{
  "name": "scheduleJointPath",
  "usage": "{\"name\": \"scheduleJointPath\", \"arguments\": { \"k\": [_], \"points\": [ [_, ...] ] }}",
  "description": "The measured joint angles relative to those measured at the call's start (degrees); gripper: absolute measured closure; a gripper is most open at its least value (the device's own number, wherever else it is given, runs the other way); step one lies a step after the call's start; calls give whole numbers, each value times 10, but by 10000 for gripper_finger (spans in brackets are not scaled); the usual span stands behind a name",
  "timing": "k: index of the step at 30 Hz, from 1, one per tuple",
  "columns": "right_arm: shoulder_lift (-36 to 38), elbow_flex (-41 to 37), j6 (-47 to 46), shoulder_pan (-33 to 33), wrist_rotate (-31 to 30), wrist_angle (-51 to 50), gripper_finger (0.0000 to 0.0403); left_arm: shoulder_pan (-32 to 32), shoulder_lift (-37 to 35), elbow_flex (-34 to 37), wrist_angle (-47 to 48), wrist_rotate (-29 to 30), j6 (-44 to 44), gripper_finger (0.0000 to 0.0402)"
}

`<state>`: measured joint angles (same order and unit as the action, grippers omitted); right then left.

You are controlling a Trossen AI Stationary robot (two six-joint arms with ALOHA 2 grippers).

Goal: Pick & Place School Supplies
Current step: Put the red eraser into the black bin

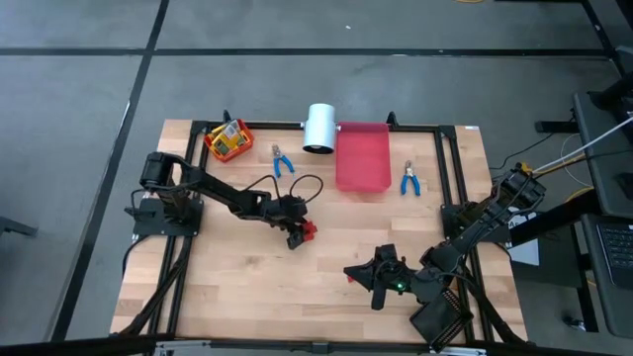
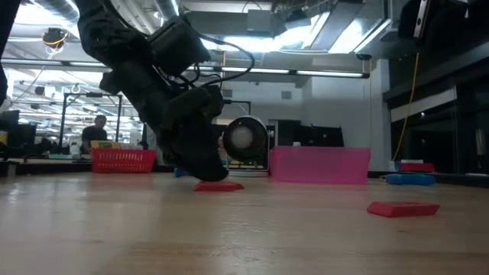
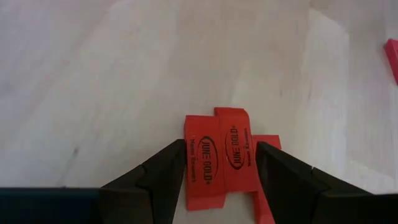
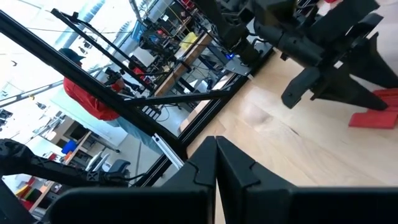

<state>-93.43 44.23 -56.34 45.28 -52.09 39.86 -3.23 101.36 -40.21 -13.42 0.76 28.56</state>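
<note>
Near table centre, flat red blocks [image 3: 221, 158] printed with dark ovals, seemingly three overlapping, are being clamped by the left gripper [image 3: 221, 177], the right gripper [image 4: 216, 163] being held closed at five o'clock.

**Robot body: appearance**

Both arms matte black, built of blocky jointed segments. Left arm [image 1: 213, 190] carries a thin black cable looping loose above its forearm. Left claw [image 3: 221, 177]: two dark, wedge-shaped fingers with flat inner faces. Right arm [image 1: 475, 227] has a green indicator light near its wrist. Right claw [image 4: 216, 163]: two dark angular fingers, stepped edges. Black base plates at each shoulder.
</note>
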Motion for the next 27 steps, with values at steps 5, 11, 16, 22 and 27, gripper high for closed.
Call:
{"name": "scheduleJointPath", "arguments": {
  "k": [5,11,16,22,27],
  "points": [
    [0,0,0,0,0,0,396,-25,0,1,5,23,7,237],
    [0,0,0,0,0,0,396,-52,2,2,-13,14,27,315],
    [0,0,0,0,0,0,396,-53,1,2,-12,21,51,389],
    [0,0,0,0,0,0,396,-52,0,4,-51,23,65,399],
    [0,0,2,-1,0,0,396,-46,-9,3,-110,4,65,401]
  ]
}}
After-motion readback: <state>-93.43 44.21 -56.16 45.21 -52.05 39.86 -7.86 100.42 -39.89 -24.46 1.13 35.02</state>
